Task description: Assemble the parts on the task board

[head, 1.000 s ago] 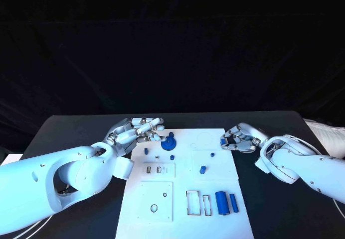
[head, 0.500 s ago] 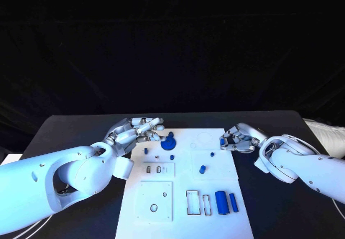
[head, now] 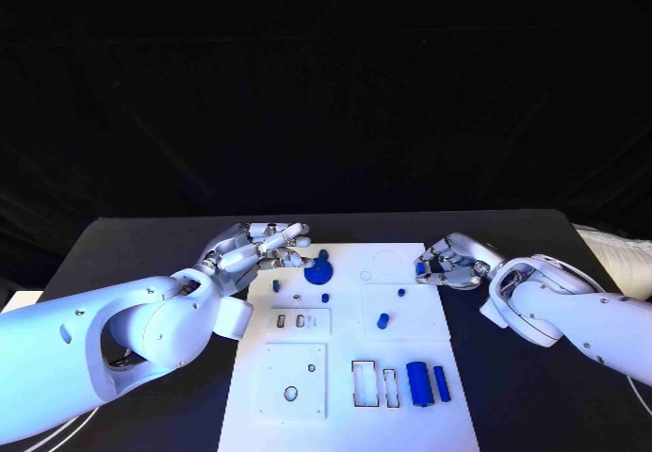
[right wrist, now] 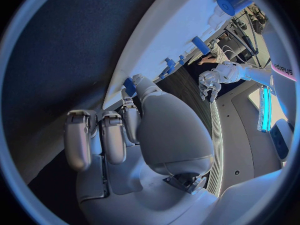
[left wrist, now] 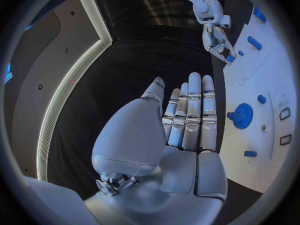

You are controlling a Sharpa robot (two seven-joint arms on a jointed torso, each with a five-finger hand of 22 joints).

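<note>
The white task board (head: 356, 377) lies flat in the middle of the black worktop (head: 136, 247), its surface cut with rectangular slots and small round holes. No writing can be read on the board or its parts. A round blue gear (head: 318, 275) with a toothed rim sits near the board's far left corner. Two blue cylinders (head: 428, 382), one thick and one thin, lie side by side near the front right, beside two empty rectangular frames (head: 377, 384). Several small blue pegs (head: 383, 321) are scattered across the middle; they are too small to count with certainty.

The left hand (head: 261, 249), silver and jointed, hovers at the board's far left corner just beside the gear; the left wrist view shows its fingers (left wrist: 190, 110) straight, close together and holding nothing. The right hand (head: 448, 265) hovers at the board's right edge with fingers curled in, a small blue part (right wrist: 129, 85) at its fingertips.
</note>
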